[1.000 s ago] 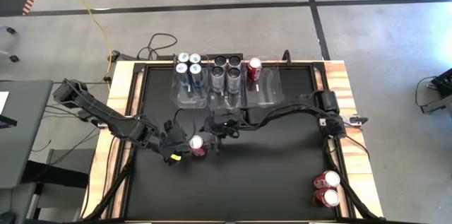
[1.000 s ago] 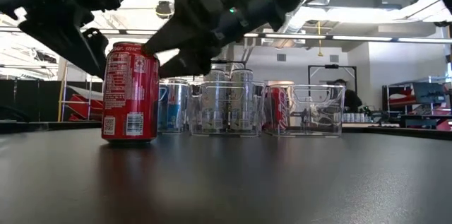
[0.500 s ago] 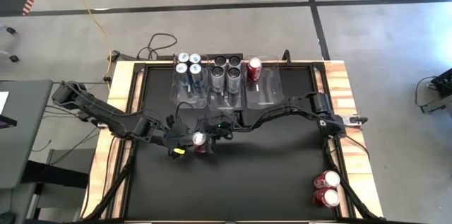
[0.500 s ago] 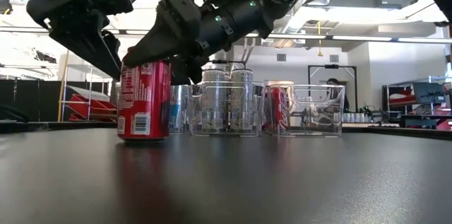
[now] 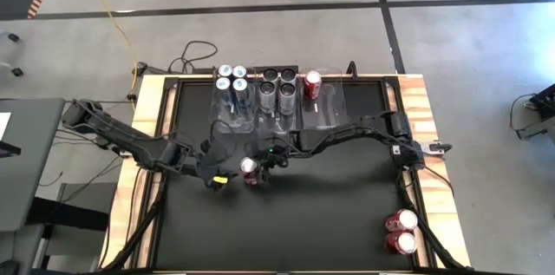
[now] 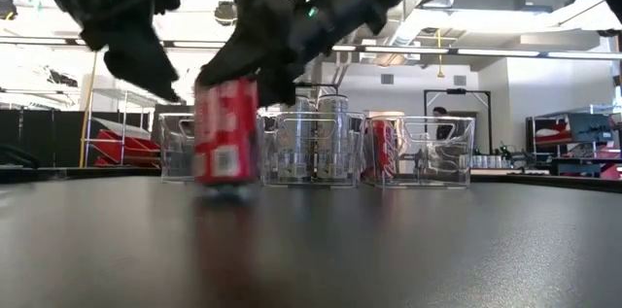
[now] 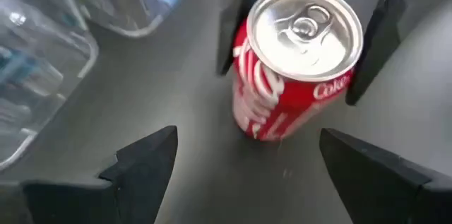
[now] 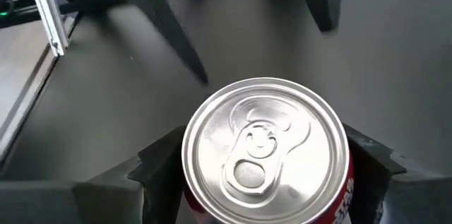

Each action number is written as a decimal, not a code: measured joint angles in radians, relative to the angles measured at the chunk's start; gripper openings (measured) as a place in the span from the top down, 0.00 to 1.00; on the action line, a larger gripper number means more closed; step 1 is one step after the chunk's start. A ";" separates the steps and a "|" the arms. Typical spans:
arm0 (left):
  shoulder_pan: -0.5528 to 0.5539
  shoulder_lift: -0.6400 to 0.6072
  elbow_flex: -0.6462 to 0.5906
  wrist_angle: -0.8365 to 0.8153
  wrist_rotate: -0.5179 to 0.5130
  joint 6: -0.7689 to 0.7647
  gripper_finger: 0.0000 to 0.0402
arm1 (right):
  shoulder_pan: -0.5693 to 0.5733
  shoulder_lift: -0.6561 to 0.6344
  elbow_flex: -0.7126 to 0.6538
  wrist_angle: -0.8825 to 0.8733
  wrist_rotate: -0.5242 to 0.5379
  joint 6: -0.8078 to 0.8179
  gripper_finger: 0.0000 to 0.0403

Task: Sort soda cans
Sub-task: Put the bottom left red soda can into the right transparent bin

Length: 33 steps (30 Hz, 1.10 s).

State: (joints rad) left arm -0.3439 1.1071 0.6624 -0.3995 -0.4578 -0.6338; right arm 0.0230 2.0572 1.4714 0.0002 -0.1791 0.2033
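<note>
A red soda can (image 5: 250, 168) with a silver top stands left of the table's middle. My right gripper (image 5: 260, 166) is shut on it; the right wrist view shows the can top (image 8: 263, 146) between its two fingers. My left gripper (image 5: 225, 174) is open just left of the can, and its fingers (image 7: 145, 159) stand apart from it. Blue-silver cans (image 5: 232, 84), dark cans (image 5: 277, 88) and one red can (image 5: 313, 84) stand in clear bins at the far edge. My right gripper pinches the red can's upper wall (image 7: 244, 58) between its two fingers (image 7: 372, 40), one on each side just below the rim. It comes slanting down from the table's right side. The can is upright; whether its base is on the table I cannot tell.
Three clear bins (image 5: 334, 106) stand in a row at the far edge; the rightmost holds only one can. Two more red cans (image 5: 401, 232) stand at the near right corner. The dark table top between them is open.
My right gripper has closed in on the red can and taken it. My left gripper, which was at the can's left side, is still open there. The can has moved toward the table's right and far side, staying upright.
</note>
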 joint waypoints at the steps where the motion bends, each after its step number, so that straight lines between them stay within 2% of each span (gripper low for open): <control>1: 0.000 -0.020 0.000 0.000 -0.013 -0.010 0.15 | -0.002 -0.021 -0.002 -0.030 0.005 0.006 0.28; 9: 0.011 -0.261 0.001 0.022 -0.056 0.040 0.15 | -0.032 -0.211 0.001 -0.259 0.041 -0.049 0.27; 14: 0.014 -0.382 0.002 0.025 -0.080 0.103 0.15 | -0.062 -0.359 -0.007 -0.378 0.149 -0.110 0.27; 22: 0.014 -0.421 0.002 0.024 -0.254 0.169 0.15 | -0.171 -0.603 -0.137 -0.417 0.230 -0.099 0.27; 27: 0.014 -0.418 0.002 0.024 -0.305 0.231 0.15 | -0.278 -0.723 -0.241 -0.433 0.282 -0.107 0.27; 33: 0.014 -0.418 0.002 0.024 -0.333 0.235 0.15 | -0.470 -0.822 -0.396 -0.368 0.298 -0.132 0.27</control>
State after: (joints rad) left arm -0.3298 0.6888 0.6640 -0.3758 -0.7911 -0.3983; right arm -0.4473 1.2356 1.0757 -0.3677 0.1194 0.0712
